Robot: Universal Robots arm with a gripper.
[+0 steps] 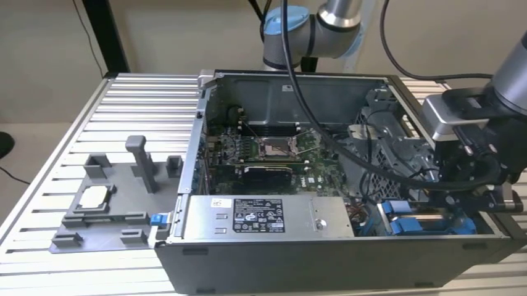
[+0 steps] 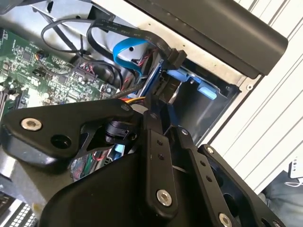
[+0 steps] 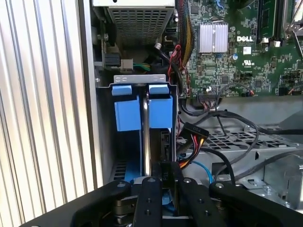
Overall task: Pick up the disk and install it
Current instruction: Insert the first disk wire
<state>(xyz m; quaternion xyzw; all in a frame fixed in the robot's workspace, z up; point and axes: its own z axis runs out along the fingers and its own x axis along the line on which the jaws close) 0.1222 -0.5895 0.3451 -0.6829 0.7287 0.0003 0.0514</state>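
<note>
- Blue carrier tabs frame the disk (image 3: 148,137), which you see edge-on in the first wrist view. It stands upright in the drive bay (image 3: 105,142), at a front corner of the computer case (image 1: 329,265).
- Your gripper (image 3: 159,173) has its two black fingers closed together just beside the disk's near edge. In the first wrist view the thin edge lies just to the left of the fingertips.
- In the exterior view the arm reaches down into the case at the exterior view's right. The gripper sits low among the blue parts in that corner.
- The second wrist view shows you a blue flat cable (image 2: 125,52) looping just beyond the disk. A black connector (image 2: 173,56) on a flat black cable lies close by the disk's far end.
- A bundle of red, yellow and black wires (image 3: 188,163) runs just beside the bay, near the fingers. You cannot tell whether it touches them.
- The grey power-supply box (image 1: 255,216), with a white label on its face, lies along the case's front wall. It is to the exterior view's left of the bay and apart from the gripper.
- The green motherboard (image 1: 272,154) covers the case floor behind that box.
- Outside the case, the slotted aluminium table (image 1: 123,111) carries a grey fixture tray (image 1: 107,231) at the exterior view's left. A small square silver chip (image 1: 95,196) rests on that tray, well apart from your gripper.
</note>
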